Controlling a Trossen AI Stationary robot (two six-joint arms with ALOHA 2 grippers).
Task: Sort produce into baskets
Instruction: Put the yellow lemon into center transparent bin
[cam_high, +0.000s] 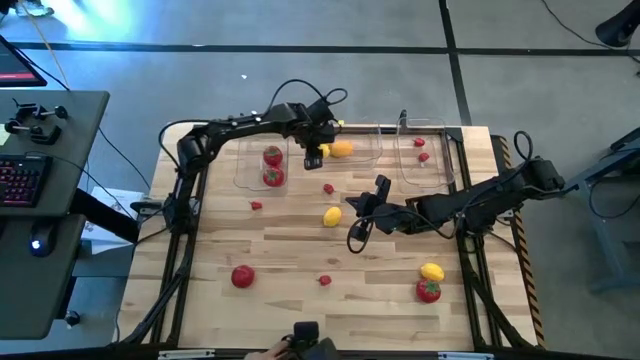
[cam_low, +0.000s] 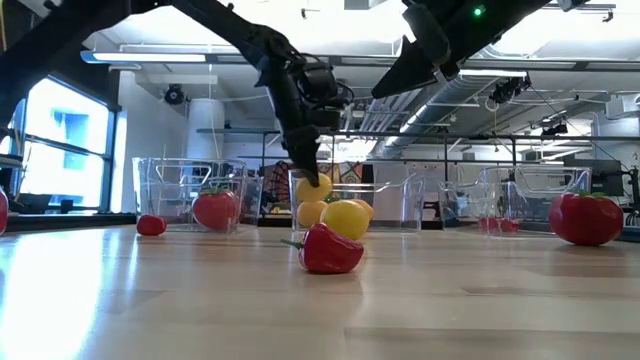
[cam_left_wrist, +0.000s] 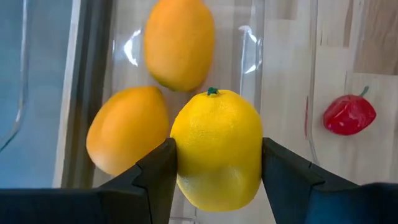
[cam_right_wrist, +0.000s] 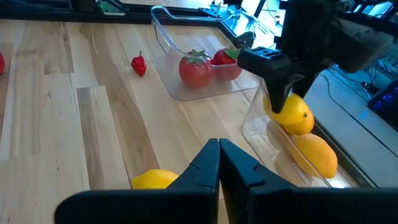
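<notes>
My left gripper (cam_high: 314, 155) hangs over the middle clear bin (cam_high: 368, 133), shut on a yellow lemon (cam_left_wrist: 216, 149). Two orange ovals (cam_left_wrist: 179, 40) (cam_left_wrist: 127, 127) lie on that bin's floor below it. The left bin (cam_high: 245, 168) holds two red tomatoes (cam_high: 272, 177). The right bin (cam_high: 442, 168) holds red peppers (cam_high: 424, 157). My right gripper (cam_high: 357, 235) hovers shut and empty over the table's middle, beside a loose lemon (cam_high: 332, 215). My left gripper pinches the lemon's two opposite sides (cam_left_wrist: 180, 155) between its two fingers (cam_left_wrist: 158, 171), around its middle. The fingers come from above, pointing down. The lemon (cam_low: 313, 187) hangs clear inside the bin's walls, just above an orange oval (cam_low: 311, 213).
Loose on the table are a tomato (cam_high: 242, 276), a lemon (cam_high: 431, 271) next to a tomato (cam_high: 428, 291), and small red peppers (cam_high: 329, 188) (cam_high: 256, 205) (cam_high: 325, 281). A desk with a keyboard (cam_high: 20, 180) stands left of the table.
</notes>
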